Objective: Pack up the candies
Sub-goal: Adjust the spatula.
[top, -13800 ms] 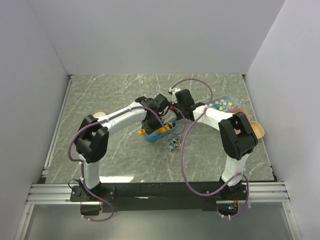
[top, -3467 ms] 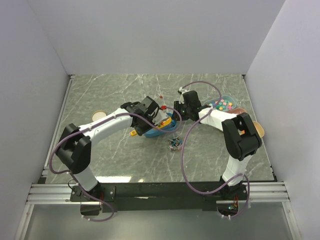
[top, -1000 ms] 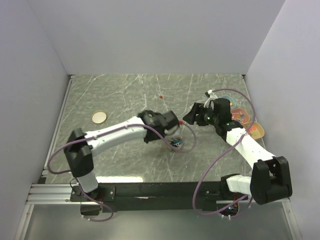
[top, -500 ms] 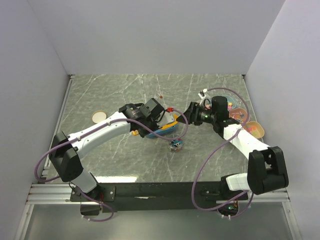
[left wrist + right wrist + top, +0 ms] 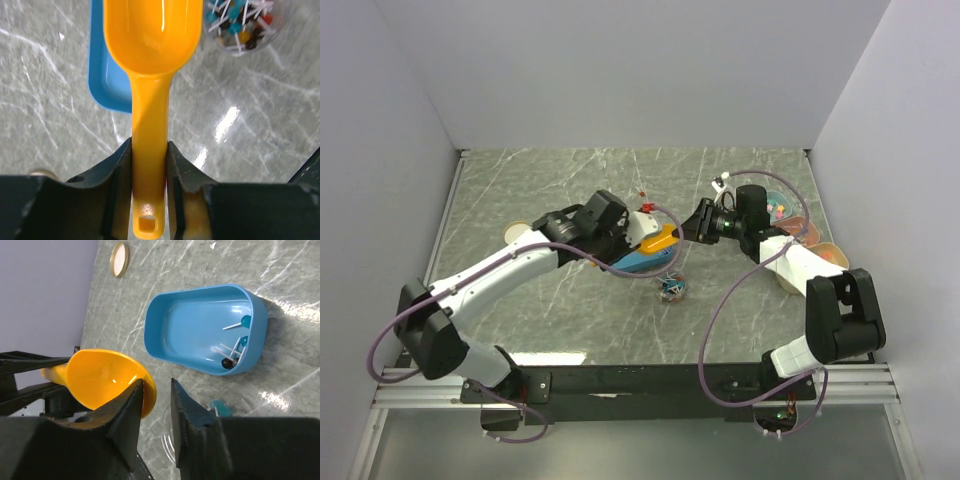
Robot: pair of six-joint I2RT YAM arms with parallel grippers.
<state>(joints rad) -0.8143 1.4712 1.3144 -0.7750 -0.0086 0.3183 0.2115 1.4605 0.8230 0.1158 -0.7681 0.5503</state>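
Top view: the left gripper (image 5: 638,236) is at mid-frame, clamped on the handle of an orange scoop (image 5: 661,238) whose bowl points right. A blue tray (image 5: 638,264) lies just under and below the scoop. The candies (image 5: 671,289) sit in a clear cup (image 5: 672,296) just to the lower right of the tray. The right gripper (image 5: 703,222) is just right of the scoop's tip; contact cannot be told from here. A gold lid (image 5: 516,232) lies at mid-left, partly behind the left arm.

Left wrist view: both fingers (image 5: 121,165) press the scoop's (image 5: 150,45) handle at bottom centre. The bowl is empty and hangs over the tray's (image 5: 105,85) corner. The cup of candies (image 5: 244,17) is at the upper right.

Right wrist view: the fingers (image 5: 131,412) stand close together with a narrow gap. The scoop's (image 5: 102,377) rim shows in that gap, and I cannot tell whether they pinch it. The tray (image 5: 190,320) fills the upper middle, with a few candies (image 5: 234,352) in its right end. The cup's (image 5: 220,410) edge peeks out at the bottom, and the lid (image 5: 120,259) is at the upper left.
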